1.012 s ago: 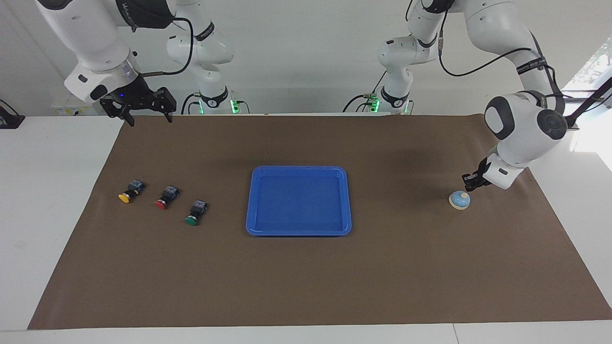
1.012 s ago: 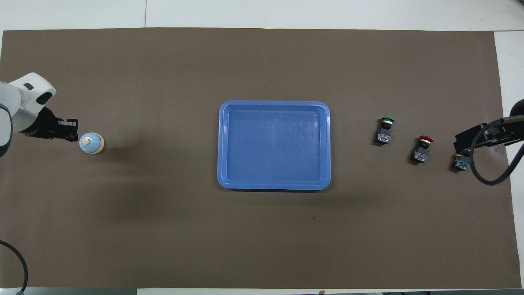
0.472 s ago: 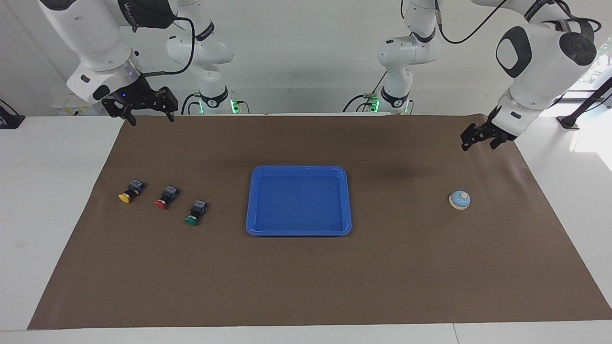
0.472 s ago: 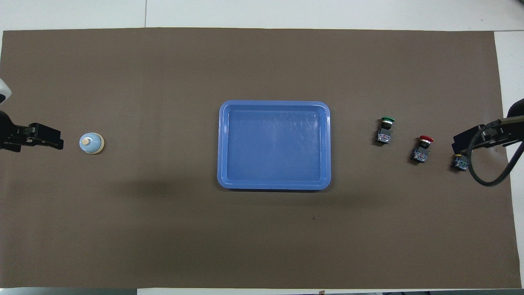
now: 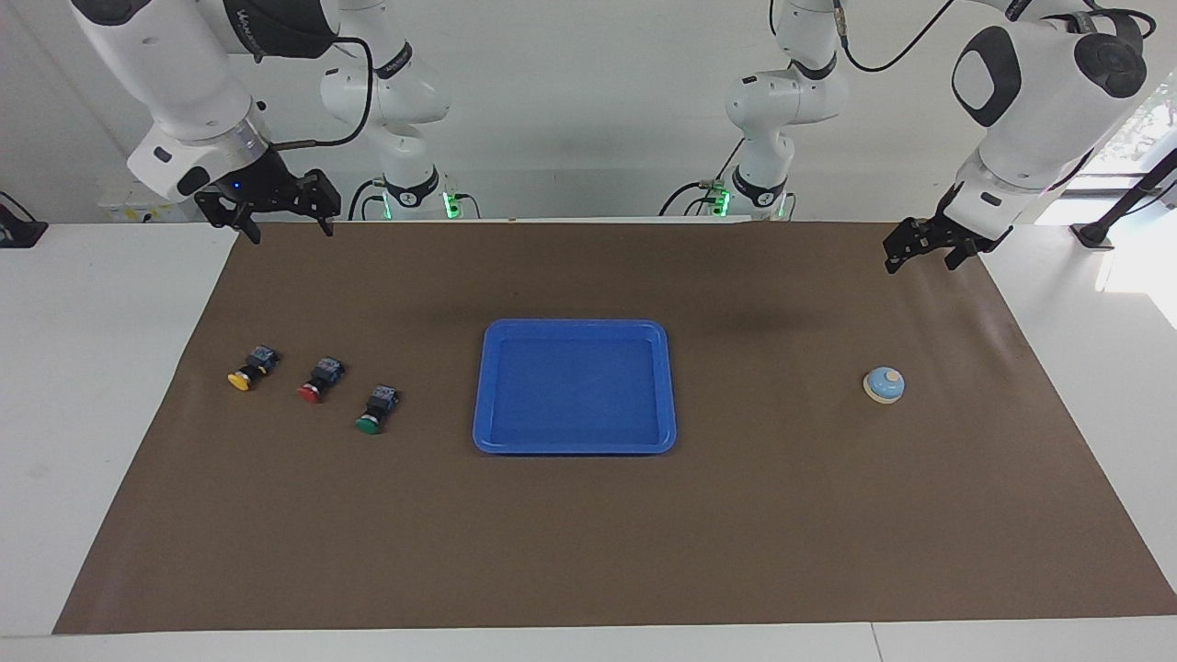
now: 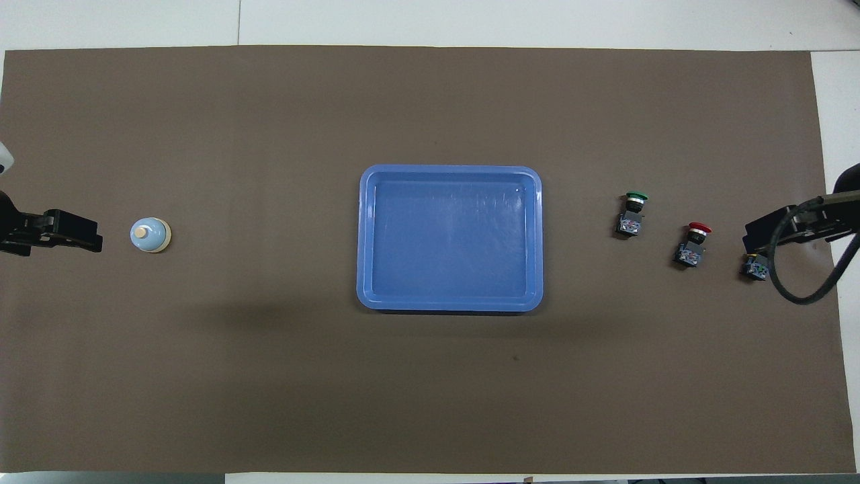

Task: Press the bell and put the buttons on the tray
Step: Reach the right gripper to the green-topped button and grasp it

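Note:
The light blue bell (image 5: 884, 384) (image 6: 150, 234) stands alone on the brown mat toward the left arm's end. My left gripper (image 5: 919, 262) (image 6: 91, 235) hangs open and empty over the mat beside the bell, well clear of it. The blue tray (image 5: 575, 386) (image 6: 450, 238) lies bare at the mat's middle. Toward the right arm's end, the green button (image 5: 371, 411) (image 6: 631, 214), the red button (image 5: 317, 382) (image 6: 692, 243) and the yellow button (image 5: 246, 370) (image 6: 755, 267) lie in a row. My right gripper (image 5: 287, 230) (image 6: 756, 235) waits open, high over the mat; in the overhead view it covers the yellow cap.
The brown mat (image 5: 588, 552) covers most of the white table. Both arm bases stand at the robots' edge. A black cable (image 6: 799, 289) loops down from the right arm near the yellow button.
My left gripper has lifted off the bell, drawn back toward the robots and opened. The bell, buttons, tray and right arm have stayed put.

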Controlling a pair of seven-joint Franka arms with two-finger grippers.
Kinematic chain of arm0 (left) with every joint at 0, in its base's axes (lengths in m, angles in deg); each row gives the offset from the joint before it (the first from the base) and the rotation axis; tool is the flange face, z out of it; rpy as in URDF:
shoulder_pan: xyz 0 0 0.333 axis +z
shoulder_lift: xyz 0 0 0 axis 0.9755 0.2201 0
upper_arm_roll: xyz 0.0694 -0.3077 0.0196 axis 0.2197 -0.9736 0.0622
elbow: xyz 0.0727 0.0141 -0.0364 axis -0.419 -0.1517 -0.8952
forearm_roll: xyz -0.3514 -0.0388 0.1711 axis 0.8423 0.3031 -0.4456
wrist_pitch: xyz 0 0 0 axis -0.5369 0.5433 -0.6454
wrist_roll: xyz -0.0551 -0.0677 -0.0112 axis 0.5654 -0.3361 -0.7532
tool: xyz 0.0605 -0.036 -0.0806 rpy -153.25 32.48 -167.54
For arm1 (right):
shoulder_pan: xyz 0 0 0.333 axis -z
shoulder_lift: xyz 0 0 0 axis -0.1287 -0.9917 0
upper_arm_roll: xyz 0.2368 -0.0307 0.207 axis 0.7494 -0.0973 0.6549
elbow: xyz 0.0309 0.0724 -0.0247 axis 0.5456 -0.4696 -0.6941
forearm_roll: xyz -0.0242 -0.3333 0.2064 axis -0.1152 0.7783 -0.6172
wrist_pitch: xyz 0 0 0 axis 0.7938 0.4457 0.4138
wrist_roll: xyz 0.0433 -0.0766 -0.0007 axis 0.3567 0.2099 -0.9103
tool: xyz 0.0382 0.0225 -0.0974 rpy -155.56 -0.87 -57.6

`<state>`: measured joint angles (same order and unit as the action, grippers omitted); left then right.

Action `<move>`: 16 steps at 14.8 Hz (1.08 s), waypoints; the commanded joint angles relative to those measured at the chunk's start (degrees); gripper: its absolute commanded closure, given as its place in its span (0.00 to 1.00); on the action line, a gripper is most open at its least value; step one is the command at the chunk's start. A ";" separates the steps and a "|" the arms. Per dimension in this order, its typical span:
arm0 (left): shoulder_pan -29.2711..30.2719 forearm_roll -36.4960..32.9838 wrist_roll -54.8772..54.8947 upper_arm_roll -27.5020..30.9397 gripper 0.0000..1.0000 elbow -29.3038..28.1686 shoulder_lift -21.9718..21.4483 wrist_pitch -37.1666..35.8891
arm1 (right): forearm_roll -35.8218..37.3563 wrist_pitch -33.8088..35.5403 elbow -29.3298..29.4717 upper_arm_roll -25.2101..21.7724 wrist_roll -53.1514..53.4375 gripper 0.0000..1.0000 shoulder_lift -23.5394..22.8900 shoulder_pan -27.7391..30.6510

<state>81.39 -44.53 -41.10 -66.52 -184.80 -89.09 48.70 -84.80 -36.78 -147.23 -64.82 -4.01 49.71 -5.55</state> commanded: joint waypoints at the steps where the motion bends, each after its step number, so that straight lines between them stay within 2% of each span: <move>1: -0.94 1.05 0.19 0.65 0.00 0.77 1.51 -0.30 | 0.19 -11.19 -12.91 0.05 -0.91 0.00 5.60 0.44; 3: -0.85 1.05 0.28 0.56 0.00 0.77 1.60 0.40 | 0.28 -17.61 -19.36 0.13 3.55 0.00 6.85 -0.35; 4: -0.85 1.05 0.19 0.56 0.00 0.77 1.51 -0.03 | 0.28 -19.82 -20.33 0.13 5.32 0.00 5.63 -0.44; 6: -0.85 1.23 0.28 0.65 0.00 1.55 1.95 -0.12 | 0.28 -25.52 -20.52 0.13 7.70 0.00 -0.33 -0.35; 9: -0.94 2.99 0.19 0.91 0.00 2.97 2.48 -1.71 | 0.28 -34.04 -22.00 0.13 18.13 0.00 -6.49 -1.40; 12: -1.20 2.99 0.19 0.91 0.00 2.96 2.48 -1.53 | 0.28 -42.93 -27.10 0.13 22.81 0.00 -7.56 -2.28; 16: -3.05 2.72 -0.16 1.18 0.00 3.05 2.48 -1.97 | 0.28 -47.78 -27.11 0.13 23.36 0.00 -12.48 -2.99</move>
<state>79.61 -42.53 -41.19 -66.38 -183.02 -87.25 48.44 -84.81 -82.40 -173.81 -64.78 18.31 38.44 -8.76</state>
